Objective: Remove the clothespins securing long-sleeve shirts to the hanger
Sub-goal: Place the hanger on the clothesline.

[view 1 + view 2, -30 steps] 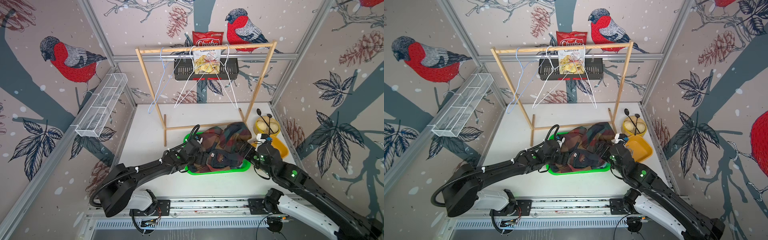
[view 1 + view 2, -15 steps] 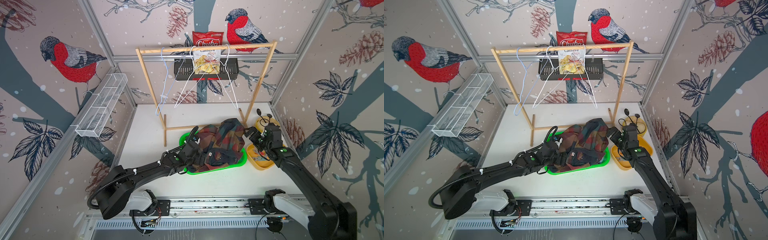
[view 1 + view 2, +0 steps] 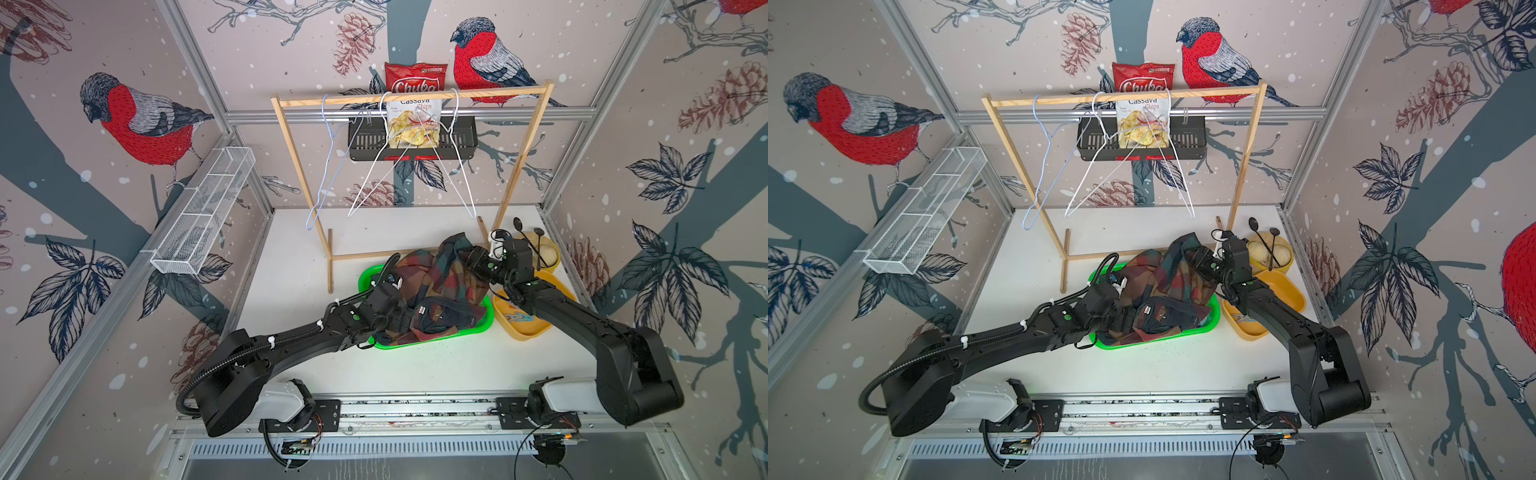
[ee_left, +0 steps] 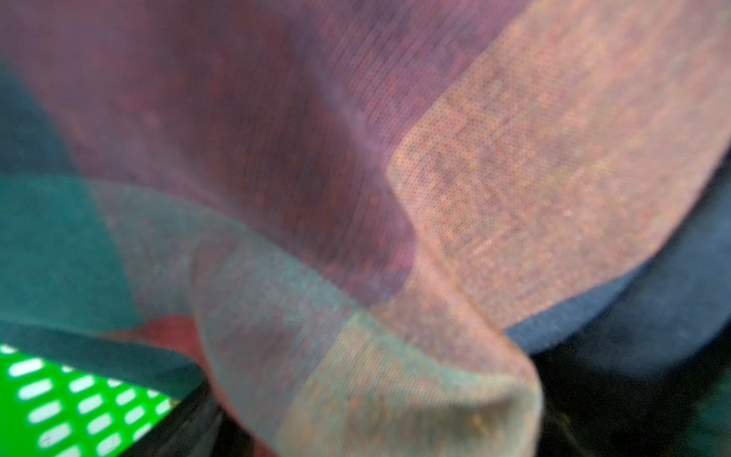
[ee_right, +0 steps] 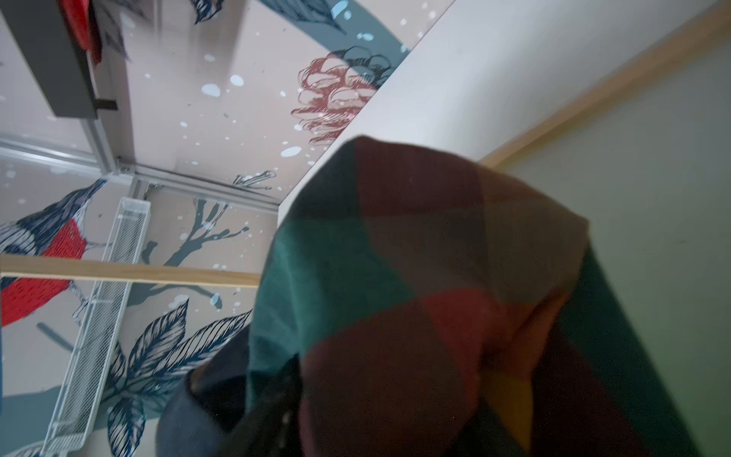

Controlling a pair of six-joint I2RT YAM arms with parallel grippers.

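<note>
Both top views: checked shirt (image 3: pixel 436 282) was heaped in the green basket (image 3: pixel 469 330). Left end effector (image 3: pixel 401 320) was spread wide, buried in cloth. Right end effector (image 3: pixel 467 255) was at a raised fold, couldn't tell its grip. Wrist views: cloth in both, no clothespins spotted. A blind tug could've dragged the heap out.

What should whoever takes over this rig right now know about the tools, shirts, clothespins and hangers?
Left tool: jaws wide, pushed into the checked shirt in the green basket; no grip seen.
Right tool: against the shirt's raised far fold; grip unclear.
Done: all three wire hangers hang bare on the wooden rack; pale bits in the yellow tray look like removed clothespins.
To do: no clothespin visible on the shirt; check its folds. Other shirts not visible.
</note>
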